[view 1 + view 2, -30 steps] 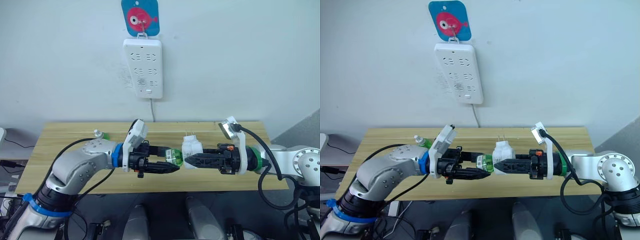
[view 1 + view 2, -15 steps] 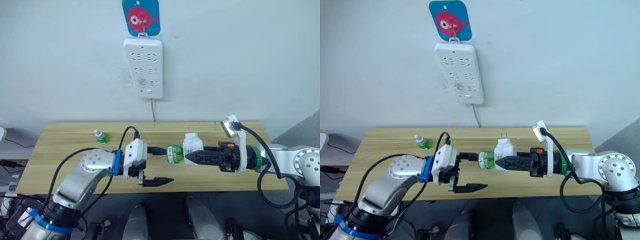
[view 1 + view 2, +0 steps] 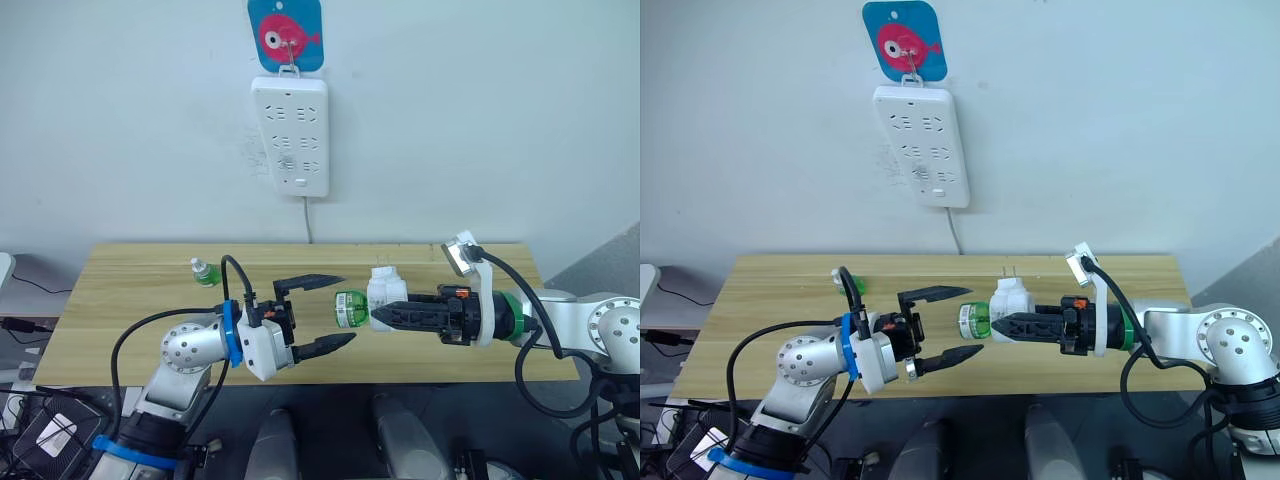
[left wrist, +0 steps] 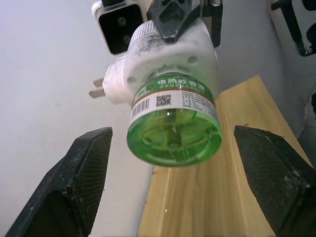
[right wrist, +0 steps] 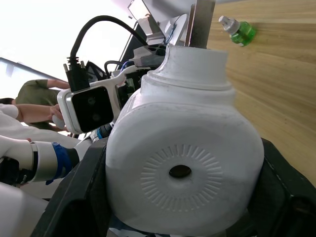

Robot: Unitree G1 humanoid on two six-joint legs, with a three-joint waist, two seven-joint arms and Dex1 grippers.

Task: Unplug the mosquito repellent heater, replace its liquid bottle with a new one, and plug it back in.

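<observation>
Two robot arms meet over a wooden table [image 3: 130, 290] set against a pale wall, where a small capped green bottle [image 3: 203, 271] stands near the table's far left edge. The left gripper [image 3: 330, 312] hangs in the air with its two black fingers spread wide and holding nothing, its tips on either side of the capless green bottle [image 3: 350, 307]. That bottle sticks out sideways from the white heater [image 3: 382, 293], which the right gripper [image 3: 382, 317] clasps tightly above the table, prongs pointing toward the wall, while a white power strip [image 3: 290, 135] hangs on the wall under a blue fish hook [image 3: 285, 34].
</observation>
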